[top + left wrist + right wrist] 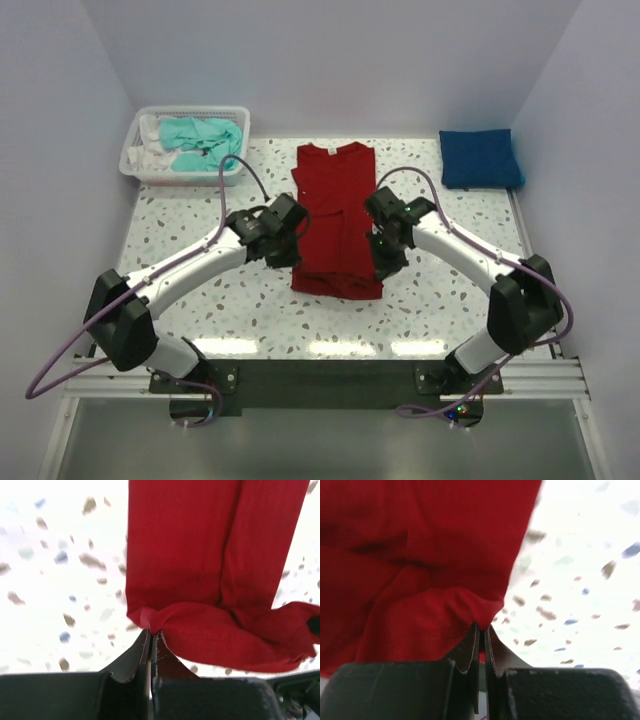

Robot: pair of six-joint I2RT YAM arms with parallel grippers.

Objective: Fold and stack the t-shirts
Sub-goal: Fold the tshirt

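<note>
The deep red t-shirt (334,215) lies in the middle of the table, sides folded in to a long strip, collar at the far end. My left gripper (297,238) is shut on its left edge (150,622). My right gripper (375,240) is shut on its right edge (480,615). Both hold the cloth lifted a little off the table, and the lower part bunches between them. The royal blue t-shirt (481,158) lies folded at the far right. The teal t-shirt (200,137) lies crumpled in the white mesh basket (136,165) at the far left.
The basket also holds some white cloth (152,150). The speckled table (200,300) is walled on the left, the right and the back. The arms' bases and a metal rail (320,380) run along the near edge.
</note>
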